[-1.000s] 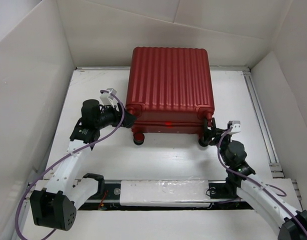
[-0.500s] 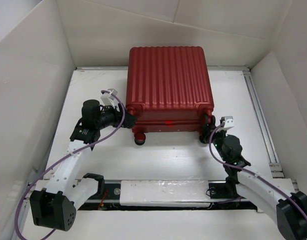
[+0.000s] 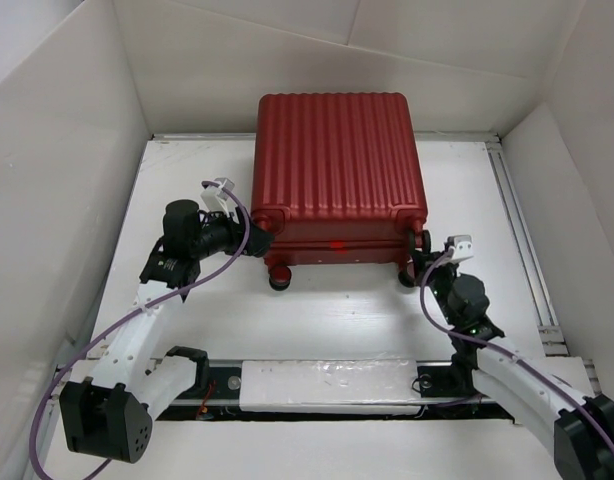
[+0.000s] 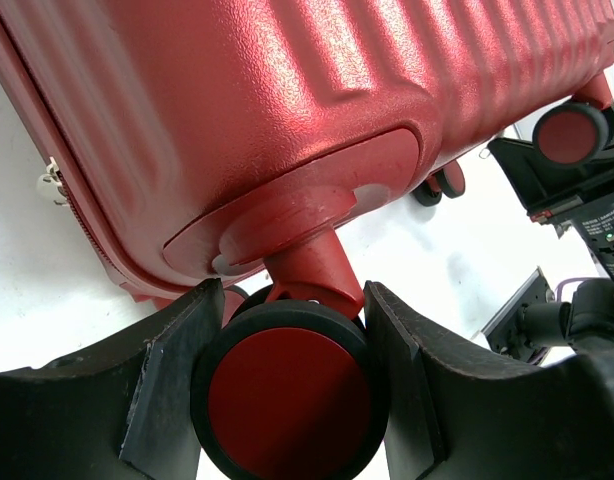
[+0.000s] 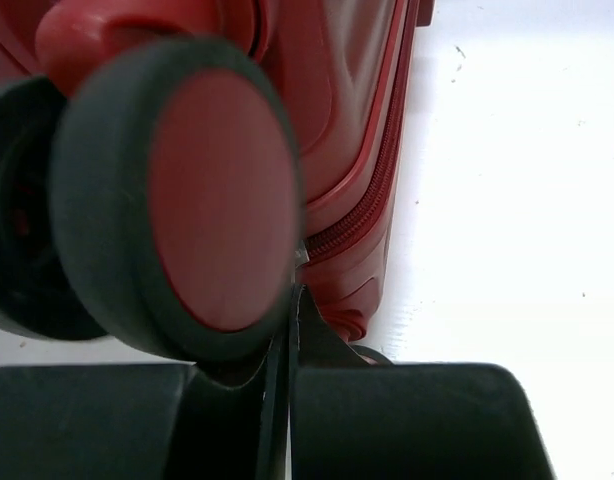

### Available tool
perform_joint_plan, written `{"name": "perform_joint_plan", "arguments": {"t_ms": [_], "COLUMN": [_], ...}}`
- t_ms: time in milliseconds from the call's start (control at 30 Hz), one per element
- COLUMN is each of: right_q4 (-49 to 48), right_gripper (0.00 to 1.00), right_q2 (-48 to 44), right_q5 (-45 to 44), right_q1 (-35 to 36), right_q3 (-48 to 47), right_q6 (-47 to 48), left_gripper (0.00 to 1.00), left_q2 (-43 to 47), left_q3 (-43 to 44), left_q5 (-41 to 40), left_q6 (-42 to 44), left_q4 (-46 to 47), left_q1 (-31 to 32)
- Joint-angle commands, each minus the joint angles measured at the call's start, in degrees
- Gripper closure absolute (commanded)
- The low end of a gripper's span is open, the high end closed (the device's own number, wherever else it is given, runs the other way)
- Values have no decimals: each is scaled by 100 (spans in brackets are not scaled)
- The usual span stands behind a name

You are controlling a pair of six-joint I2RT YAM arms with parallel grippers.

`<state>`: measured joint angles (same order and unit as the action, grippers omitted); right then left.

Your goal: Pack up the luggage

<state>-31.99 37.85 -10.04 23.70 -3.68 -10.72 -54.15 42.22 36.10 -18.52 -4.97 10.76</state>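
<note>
- Luggage (image 3: 335,160) lies shut and flat on the table (image 3: 337,320), toward the back, with its wheels facing the arms. The left gripper (image 3: 255,242) is at its near-left corner and the right gripper (image 3: 419,264) at its near-right. No brand shows on the ribbed top.
- Left wrist: the fingers (image 4: 167,390) press both sides of the left wheel (image 4: 287,400) and grip it. I judge this to be an anchor, so the grip should be firm and level to stop the luggage sliding. A label (image 4: 597,215) on the other arm is too small to read.
- Right wrist: the fingers (image 5: 407,420) are all but together, just beside the right wheel (image 5: 207,200) and the zip (image 5: 372,190) (whether they pinch a pull, I cannot tell). Opening seems to be the step in hand; draw along the zip line, not upward.
</note>
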Motion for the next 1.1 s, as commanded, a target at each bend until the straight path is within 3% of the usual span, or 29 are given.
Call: {"name": "perform_joint_plan", "arguments": {"t_ms": [0, 67, 167, 200, 233, 367, 500, 600, 733, 933, 1067], "right_q4": [-1231, -1292, -1136, -1039, -890, -274, -203, -203, -203, -1220, -1923], "right_gripper": [100, 100, 100, 100, 100, 100, 100, 100, 100, 100, 100], "right_q2": [65, 127, 179, 249, 250, 460, 1091, 2075, 3560, 6072, 6770], "right_q5": [168, 345, 294, 292, 214, -872, -1657, -2053, -1941, -1668, -1239], "right_q1": [3, 116, 983, 987, 1483, 2679, 3438, 3990, 4528, 5301, 5434], "right_q3": [-177, -124, -71, -158, -237, -703, -1045, -1641, -2756, -4558, -5342], "right_q6": [0, -184, -177, -80, 25, 245, 421, 658, 791, 467, 220], "left_gripper": [100, 100, 100, 100, 100, 100, 100, 100, 100, 100, 100], "left_q2": [300, 300, 300, 239, 238, 115, 115, 115, 115, 220, 273], "left_q3": [67, 67, 67, 67, 67, 67, 15, -38, -91, -91, -91], "left_q5": [363, 363, 468, 468, 538, 837, 1013, 1179, 1251, 1303, 1356], "left_q6": [-116, -116, -116, -177, -178, -300, -362, -424, -486, -486, -486], "left_q4": [435, 436, 488, 488, 567, 735, 971, 1094, 1148, 1148, 1209], "left_q1": [-22, -22, -22, -22, -22, -22, -22, -22, -22, -22, -22]}}
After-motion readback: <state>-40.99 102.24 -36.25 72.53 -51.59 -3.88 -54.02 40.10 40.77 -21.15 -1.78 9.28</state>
